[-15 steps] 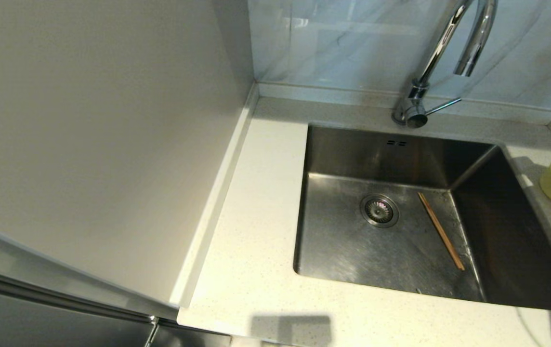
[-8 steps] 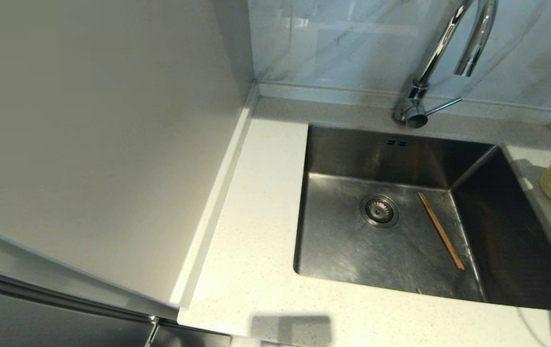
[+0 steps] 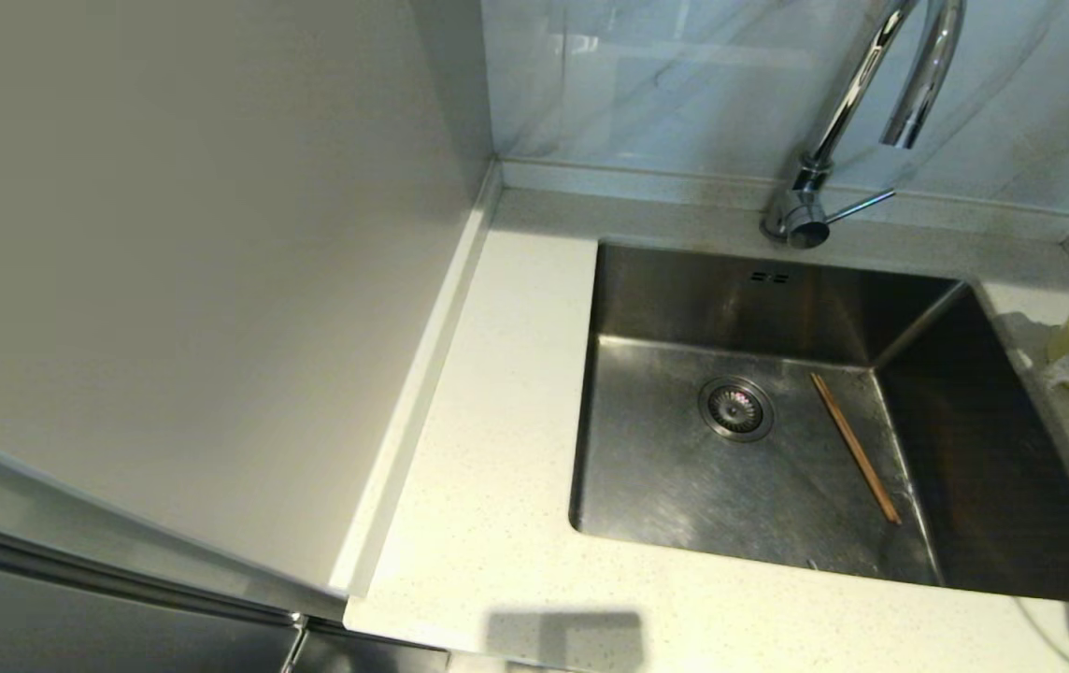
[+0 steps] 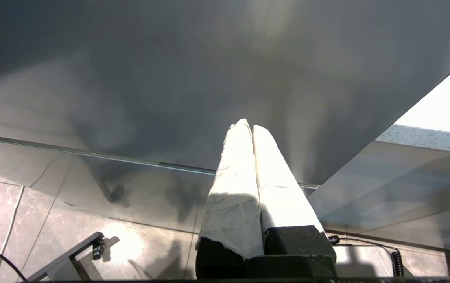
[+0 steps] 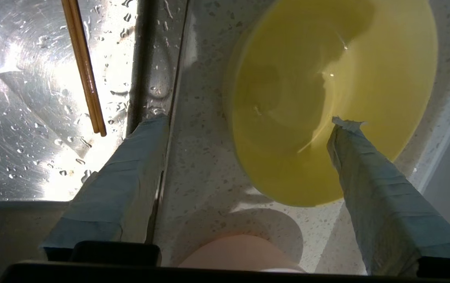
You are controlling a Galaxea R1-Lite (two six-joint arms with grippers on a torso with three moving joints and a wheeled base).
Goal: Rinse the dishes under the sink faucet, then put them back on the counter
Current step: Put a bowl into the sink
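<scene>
The bench (image 3: 497, 523), an off-white speckled worktop, is shown surrounding the sink (image 3: 647, 486), a deep steel basin with a round drain strainer (image 3: 735, 408). The sink faucet (image 3: 857, 103) is seen at the back rim, its spout arched over the basin; no running water can be made out. The yellow bowl (image 5: 327, 90) is set on the bench just beside the sink's right rim, and the rim of the pink bowl (image 5: 240, 253) is visible next to it, nearer the robot. The chopsticks (image 3: 855, 447) are shown lying on the sink floor, to the right of the strainer.

The right tool (image 5: 248, 129) is held above the yellow bowl with its fingers wide apart: one fingertip (image 5: 345, 129) is seen over the bowl's interior, the other over the sink edge. Compared with one second earlier, when it was only just visible at the right margin of the head view, the tool has advanced inward over the bowl, which has not been shifted. This is judged to be the approach for lifting the first bowl; no dish is yet gripped. The left tool (image 4: 248, 127) is parked low beside the cabinet front, its fingers pressed together on nothing.
</scene>
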